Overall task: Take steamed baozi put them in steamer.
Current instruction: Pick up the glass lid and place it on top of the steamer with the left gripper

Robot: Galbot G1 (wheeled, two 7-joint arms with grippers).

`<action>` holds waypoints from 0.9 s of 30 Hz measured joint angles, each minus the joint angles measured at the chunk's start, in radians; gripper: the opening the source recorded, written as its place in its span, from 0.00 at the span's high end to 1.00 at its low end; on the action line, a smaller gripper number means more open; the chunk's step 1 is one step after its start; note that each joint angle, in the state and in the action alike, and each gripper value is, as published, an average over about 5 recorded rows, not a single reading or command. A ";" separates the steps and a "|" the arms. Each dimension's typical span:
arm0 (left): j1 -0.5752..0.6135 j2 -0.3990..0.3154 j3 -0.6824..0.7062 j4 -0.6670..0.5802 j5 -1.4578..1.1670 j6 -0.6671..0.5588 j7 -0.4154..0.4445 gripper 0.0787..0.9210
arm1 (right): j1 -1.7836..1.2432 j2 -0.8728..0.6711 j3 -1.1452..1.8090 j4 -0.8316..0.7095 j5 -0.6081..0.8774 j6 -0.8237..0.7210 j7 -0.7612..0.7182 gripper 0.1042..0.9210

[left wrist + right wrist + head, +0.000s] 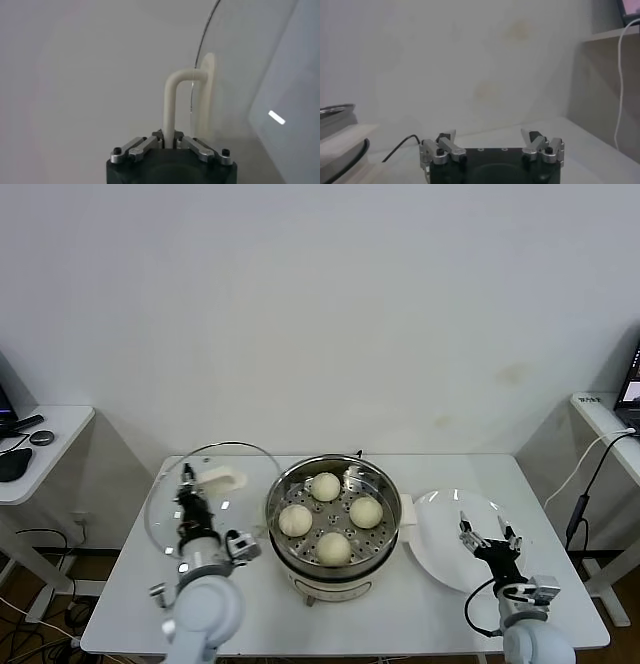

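Observation:
Several cream-white baozi (325, 486) sit on the perforated tray inside the shiny round steamer (282, 489) at the table's middle. My left gripper (187, 500) is shut on the white handle (172, 107) of the round glass lid (205, 465) and holds the lid tilted on edge to the left of the steamer. My right gripper (487, 533) is open and empty above the flat white plate (435, 544) to the right of the steamer; it also shows in the right wrist view (491, 141).
The steamer's black cable (400, 146) runs behind it. Side desks stand at the far left (45, 446) and far right (605, 416). The wall is close behind the table.

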 measured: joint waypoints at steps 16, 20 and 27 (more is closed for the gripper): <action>-0.140 -0.094 0.306 0.075 0.038 0.020 0.062 0.89 | -0.032 0.006 0.009 0.011 -0.025 -0.004 -0.007 0.12; -0.168 -0.107 0.349 0.111 0.042 0.023 0.064 0.89 | -0.026 0.011 0.009 0.006 -0.027 -0.005 -0.007 0.12; -0.192 -0.115 0.385 0.168 0.058 0.024 0.068 0.89 | -0.015 0.011 0.009 -0.009 -0.028 -0.005 -0.008 0.12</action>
